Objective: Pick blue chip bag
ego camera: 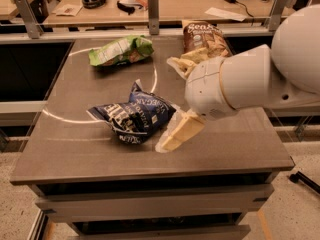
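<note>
The blue chip bag (131, 116) lies crumpled near the middle of the grey table (75, 149), with white lettering on dark navy foil. My gripper (167, 104) is just right of the bag, low over the table. It is open: one cream finger (181, 64) points out behind the bag's right end, and the other (179, 133) reaches down beside the bag's front right corner. The bag's right edge sits at the mouth of the fingers. Nothing is held. The big white arm (260, 74) comes in from the right.
A light green bag (120, 51) lies at the back left of the table. A brown-and-yellow bag (205, 36) lies at the back right, partly hidden by the arm. Behind is a wooden desk (170, 6) with clutter and metal posts.
</note>
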`<state>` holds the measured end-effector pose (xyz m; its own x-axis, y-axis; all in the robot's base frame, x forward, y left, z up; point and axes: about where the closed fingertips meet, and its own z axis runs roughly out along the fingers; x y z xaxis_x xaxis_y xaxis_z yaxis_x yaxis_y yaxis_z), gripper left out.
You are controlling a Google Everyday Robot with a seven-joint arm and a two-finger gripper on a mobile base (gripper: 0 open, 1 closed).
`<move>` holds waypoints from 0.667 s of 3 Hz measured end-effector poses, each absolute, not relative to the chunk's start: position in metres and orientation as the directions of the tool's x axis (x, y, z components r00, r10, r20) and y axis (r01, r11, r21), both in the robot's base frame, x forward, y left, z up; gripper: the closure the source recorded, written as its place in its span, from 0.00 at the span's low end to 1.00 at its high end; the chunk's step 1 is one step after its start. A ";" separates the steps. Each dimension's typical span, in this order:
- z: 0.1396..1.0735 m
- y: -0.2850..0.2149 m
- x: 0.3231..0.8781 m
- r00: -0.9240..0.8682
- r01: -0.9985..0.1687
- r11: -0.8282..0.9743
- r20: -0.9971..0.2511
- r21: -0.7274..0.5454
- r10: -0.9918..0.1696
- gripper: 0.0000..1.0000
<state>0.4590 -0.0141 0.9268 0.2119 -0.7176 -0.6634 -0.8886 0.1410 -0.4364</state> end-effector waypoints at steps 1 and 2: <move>0.915 -0.003 0.467 0.225 -0.895 0.120 -0.667 -0.430 -0.710 0.00; 0.903 0.010 0.476 0.235 -0.904 0.096 -0.674 -0.416 -0.701 0.00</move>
